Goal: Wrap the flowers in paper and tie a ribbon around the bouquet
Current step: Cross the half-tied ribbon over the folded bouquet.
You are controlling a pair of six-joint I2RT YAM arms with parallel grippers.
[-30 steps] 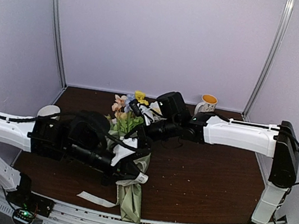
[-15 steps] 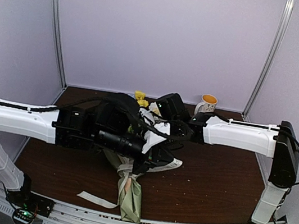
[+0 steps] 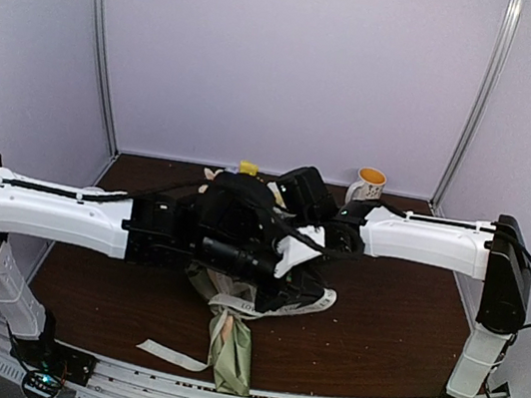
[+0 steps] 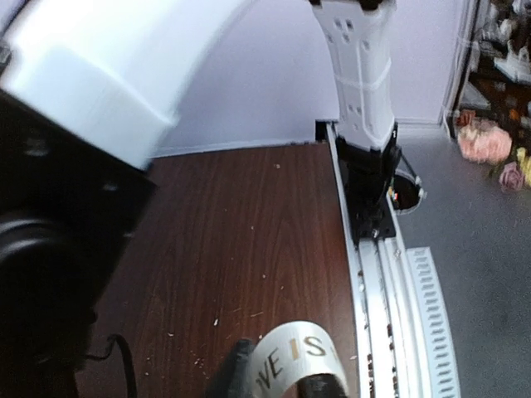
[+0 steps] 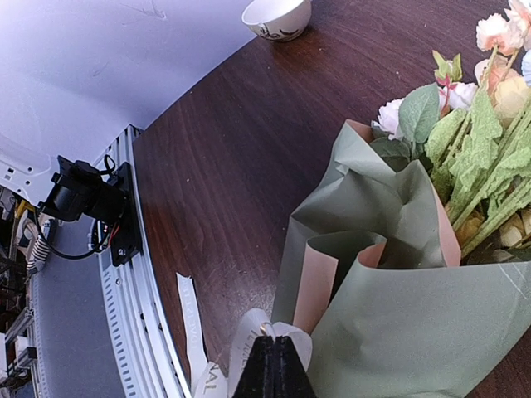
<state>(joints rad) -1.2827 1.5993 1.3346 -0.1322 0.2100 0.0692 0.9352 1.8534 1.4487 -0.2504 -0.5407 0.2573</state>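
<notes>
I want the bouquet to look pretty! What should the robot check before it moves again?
1. Right gripper pinching the ribbon: ok.
2. Left gripper gripping the ribbon: cannot tell.
3. Paper wrapped round the flowers: ok.
4. Ribbon fully tied: cannot tell, hidden from above.
5. Bowl well away from the flowers: ok.
</notes>
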